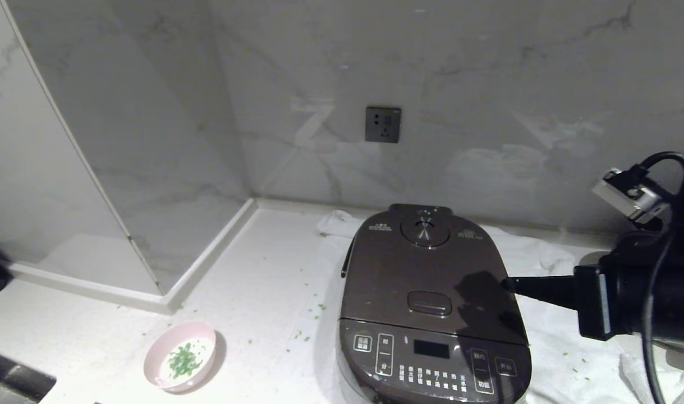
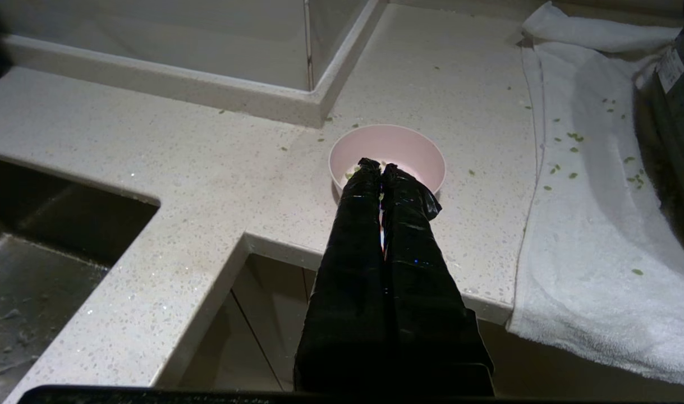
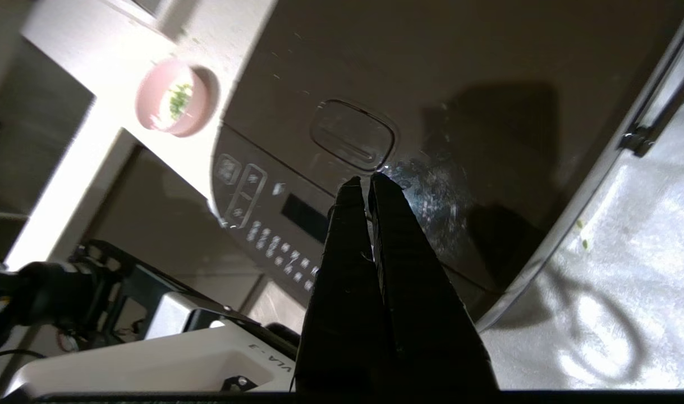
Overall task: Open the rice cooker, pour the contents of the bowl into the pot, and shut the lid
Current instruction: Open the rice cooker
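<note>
The dark brown-grey rice cooker (image 1: 434,314) stands on the counter with its lid (image 1: 426,269) down, so the pot is hidden. My right gripper (image 1: 507,282) reaches in from the right, shut and empty, its tip over the lid's right edge, still short of the oval release button (image 1: 430,303). In the right wrist view the right gripper (image 3: 365,180) hangs close above the lid. The pink bowl (image 1: 180,356) with chopped green bits (image 1: 183,359) sits to the cooker's left. My left gripper (image 2: 377,166) is parked, shut and empty, in front of the bowl (image 2: 388,151).
A white towel (image 1: 544,255) lies under and to the right of the cooker. Green bits are scattered on the counter (image 1: 263,292). A marble wall with a socket (image 1: 382,124) rises behind. A sink recess (image 2: 50,224) lies left of the bowl.
</note>
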You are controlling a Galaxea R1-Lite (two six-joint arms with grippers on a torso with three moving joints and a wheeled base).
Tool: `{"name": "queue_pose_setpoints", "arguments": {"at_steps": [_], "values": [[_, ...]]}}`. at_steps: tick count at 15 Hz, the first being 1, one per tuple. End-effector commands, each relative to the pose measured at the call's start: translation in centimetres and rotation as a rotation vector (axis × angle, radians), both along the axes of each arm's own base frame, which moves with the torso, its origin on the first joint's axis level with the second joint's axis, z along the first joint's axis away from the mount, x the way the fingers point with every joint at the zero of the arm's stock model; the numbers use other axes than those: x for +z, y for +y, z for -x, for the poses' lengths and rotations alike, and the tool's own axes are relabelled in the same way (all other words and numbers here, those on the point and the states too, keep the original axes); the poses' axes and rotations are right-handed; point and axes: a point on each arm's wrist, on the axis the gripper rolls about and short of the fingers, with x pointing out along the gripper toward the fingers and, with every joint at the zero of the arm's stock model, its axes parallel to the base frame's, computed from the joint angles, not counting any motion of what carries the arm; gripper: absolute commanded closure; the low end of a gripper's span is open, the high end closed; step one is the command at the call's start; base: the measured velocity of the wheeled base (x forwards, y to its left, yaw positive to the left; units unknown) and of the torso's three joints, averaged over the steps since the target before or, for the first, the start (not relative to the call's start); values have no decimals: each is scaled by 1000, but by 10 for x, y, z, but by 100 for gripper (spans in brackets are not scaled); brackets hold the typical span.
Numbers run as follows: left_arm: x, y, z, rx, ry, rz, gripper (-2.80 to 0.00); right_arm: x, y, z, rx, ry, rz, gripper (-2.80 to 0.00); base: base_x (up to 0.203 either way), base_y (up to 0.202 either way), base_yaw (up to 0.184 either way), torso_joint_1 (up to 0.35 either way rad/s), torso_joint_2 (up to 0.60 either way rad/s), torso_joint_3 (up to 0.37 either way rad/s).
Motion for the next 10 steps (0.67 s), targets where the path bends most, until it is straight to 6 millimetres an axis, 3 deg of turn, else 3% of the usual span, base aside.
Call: {"name": "queue_pose_setpoints", "arguments": {"at_steps": [1, 4, 6, 10], "values": [[0, 0, 0, 0, -1, 1, 0, -19, 17, -21, 5, 81, 55, 0, 0, 0, 0, 0, 0, 0], [0, 0, 0, 0, -1, 1, 0, -35, 44, -41, 31, 107, 100, 0, 0, 0, 0, 0, 0, 0], [0, 0, 0, 0, -1, 1, 0, -40, 64, -42, 63, 82, 111, 0, 0, 0, 0, 0, 0, 0], [0, 0, 0, 0, -1, 1, 0, -34, 64, -44, 32, 82, 62, 0, 0, 0, 0, 0, 0, 0]]}}
